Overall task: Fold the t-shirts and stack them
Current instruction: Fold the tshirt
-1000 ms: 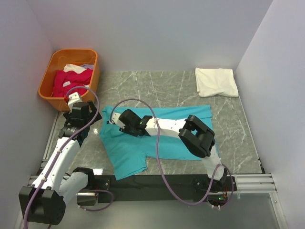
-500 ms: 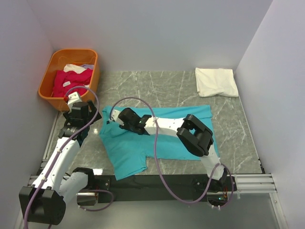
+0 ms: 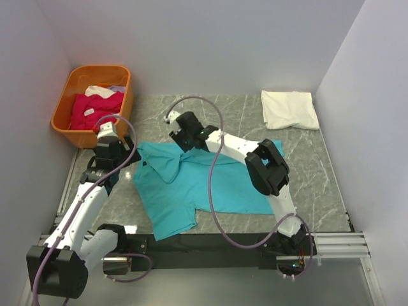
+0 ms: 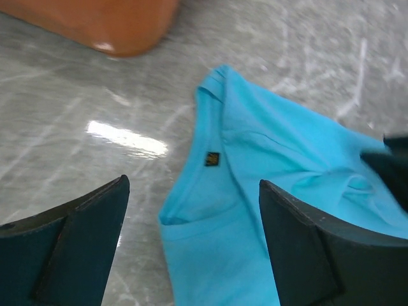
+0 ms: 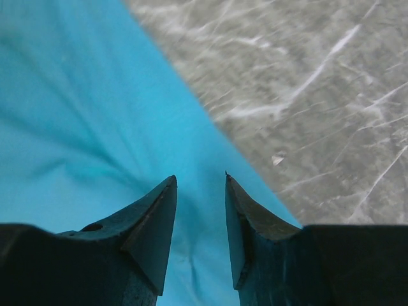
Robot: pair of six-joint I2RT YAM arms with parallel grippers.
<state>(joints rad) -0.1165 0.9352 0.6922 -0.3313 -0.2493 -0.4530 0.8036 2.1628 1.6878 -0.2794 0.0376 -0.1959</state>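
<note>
A turquoise t-shirt [image 3: 197, 185] lies spread on the marble table, with a rumpled fold near its collar [image 3: 160, 162]. My right gripper [image 3: 182, 137] hangs over the shirt's far edge. Its jaws stand partway apart, teal cloth [image 5: 95, 115] shows in the gap, and I see none clamped between them [image 5: 200, 185]. The left gripper [image 3: 118, 148] hovers open beside the shirt's left end. Its fingers [image 4: 191, 242] frame the collar and its dark neck label [image 4: 212, 158]. A folded white t-shirt [image 3: 290, 109] lies at the back right. Magenta t-shirts [image 3: 95, 109] fill the basket.
The orange plastic basket [image 3: 125, 95] stands at the back left, close to my left gripper, and its corner [image 4: 108, 22] shows in the left wrist view. White walls enclose the table on three sides. Bare marble [image 5: 306, 83] lies just beyond the shirt's far edge.
The right gripper has swung from the shirt's left shoulder back to its far edge, and the cloth near the collar has bunched into a fold. The left gripper has edged toward the shirt.
</note>
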